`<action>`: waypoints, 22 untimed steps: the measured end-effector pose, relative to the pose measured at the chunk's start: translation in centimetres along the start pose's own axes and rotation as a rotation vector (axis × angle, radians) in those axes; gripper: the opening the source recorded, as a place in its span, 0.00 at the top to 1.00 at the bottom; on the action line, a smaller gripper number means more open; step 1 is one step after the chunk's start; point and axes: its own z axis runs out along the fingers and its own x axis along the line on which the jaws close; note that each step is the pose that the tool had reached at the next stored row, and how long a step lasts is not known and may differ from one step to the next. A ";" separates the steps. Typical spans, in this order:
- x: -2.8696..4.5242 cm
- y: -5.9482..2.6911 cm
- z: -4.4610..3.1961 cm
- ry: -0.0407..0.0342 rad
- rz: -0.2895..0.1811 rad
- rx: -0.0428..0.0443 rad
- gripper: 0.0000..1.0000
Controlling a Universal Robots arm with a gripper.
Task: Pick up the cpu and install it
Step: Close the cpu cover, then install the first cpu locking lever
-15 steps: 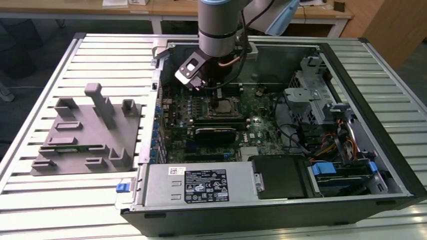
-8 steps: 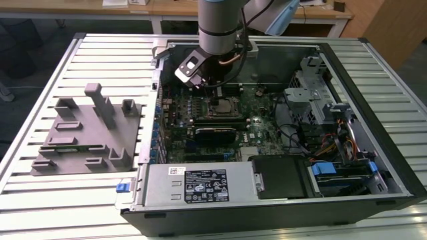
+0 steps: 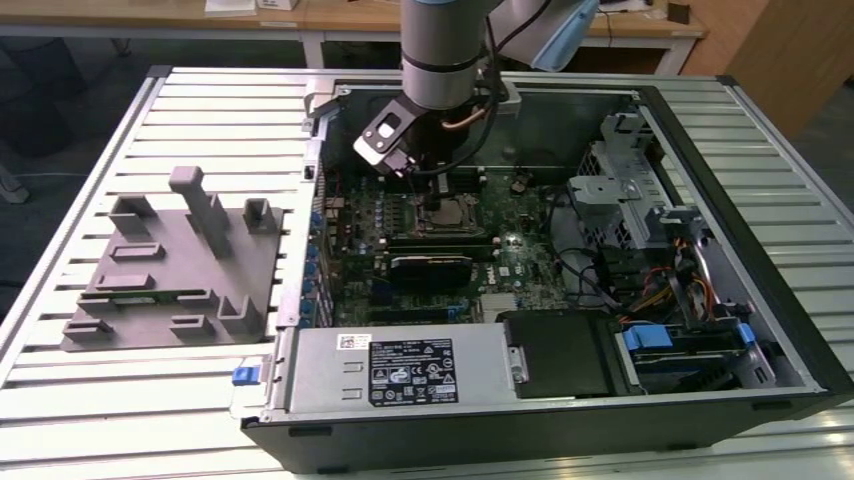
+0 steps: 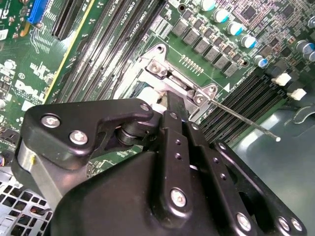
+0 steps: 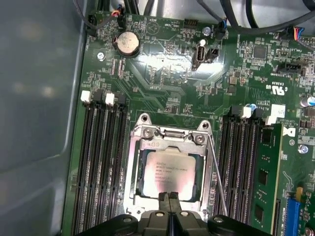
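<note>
The cpu, a flat silvery square, lies level inside the metal socket frame on the green motherboard. In the first wrist view my gripper hangs right over one edge of the chip, its two black fingers pressed together with nothing showing between them. The second wrist view has the same fingers reaching down at the socket frame, with the thin latch lever standing off to the side. In the exterior view the gripper is inside the open computer case, just above the socket.
Memory slots flank the socket on both sides, and one holds a green module. A grey plastic holder sits on the slatted table at the exterior view's left. A silver box with a black label and cables crowd the case.
</note>
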 end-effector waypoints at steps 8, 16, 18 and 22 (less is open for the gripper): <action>-0.08 0.82 0.04 0.0000 0.000 0.0000 0.89; -0.12 1.34 0.06 0.0000 0.000 0.0012 0.89; -0.12 1.37 0.06 0.0001 0.000 0.0011 0.89; -0.13 1.50 0.07 0.0001 0.000 0.0012 0.89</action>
